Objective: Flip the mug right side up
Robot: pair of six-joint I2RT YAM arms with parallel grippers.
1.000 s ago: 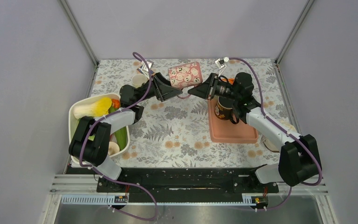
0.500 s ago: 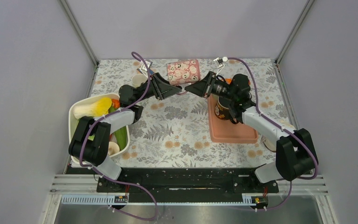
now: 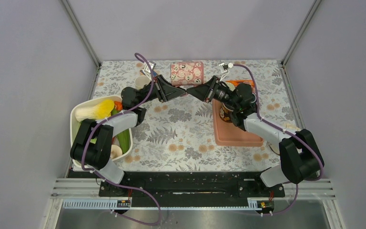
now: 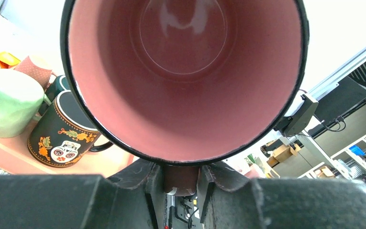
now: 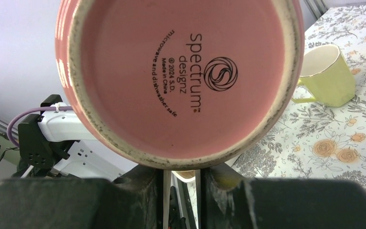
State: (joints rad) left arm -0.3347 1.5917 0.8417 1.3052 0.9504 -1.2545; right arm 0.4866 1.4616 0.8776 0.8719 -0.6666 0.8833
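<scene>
Above far-centre of the table (image 3: 181, 138): item 1, pink mug (image 3: 187, 73), patterned, held on its side off the surface betw. both arms. Mouth faced the L arm, stamped base faced the R arm. Not yet upright.

- L fingers (image 4: 147, 183): narrow gap, pressed on either side of a pinkish piece just under the rim, prob. the handle. Appeared clamped on it.
- R fingers (image 5: 145, 186): all but shut, pinching the mug by its handle. Exact part hidden.
- Nearby: dark mug (image 3: 227, 113) on pink tray (image 3: 238, 136), R side. Pale yellow cup (image 5: 326, 71) just beyond the L arm. White bin (image 3: 76, 114) w/ veg, L edge.

Handling note (judgement): two grips on one rigid mug would fight each other in a turn, so only one should carry it. Confirm that hold is firm before the other lets go. Roll the wrist slowly until the mouth faces up. Lower over bare table betw. cup and tray, clear of the dark mug. Release only once the base sits flat.
</scene>
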